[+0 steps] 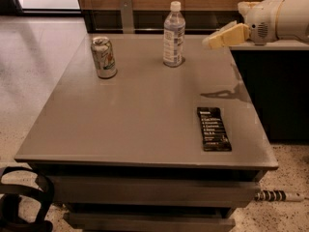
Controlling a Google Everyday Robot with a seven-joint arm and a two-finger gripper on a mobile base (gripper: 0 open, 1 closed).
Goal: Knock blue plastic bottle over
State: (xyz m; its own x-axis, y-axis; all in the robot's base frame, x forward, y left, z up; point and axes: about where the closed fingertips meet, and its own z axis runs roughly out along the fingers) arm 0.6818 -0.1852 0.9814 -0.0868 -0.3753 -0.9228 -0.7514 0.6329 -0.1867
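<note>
The blue plastic bottle (174, 34) stands upright near the far edge of the grey table (145, 115), white cap on top, pale label around it. My gripper (212, 41) comes in from the right on a white arm, held above the table's right side, a short way right of the bottle and not touching it. Its cream fingers point left toward the bottle.
A silver-green soda can (104, 57) stands upright at the far left of the table. A dark snack bar (213, 128) lies flat near the front right. A dark counter (270, 81) adjoins the table's right side. A wooden wall runs behind.
</note>
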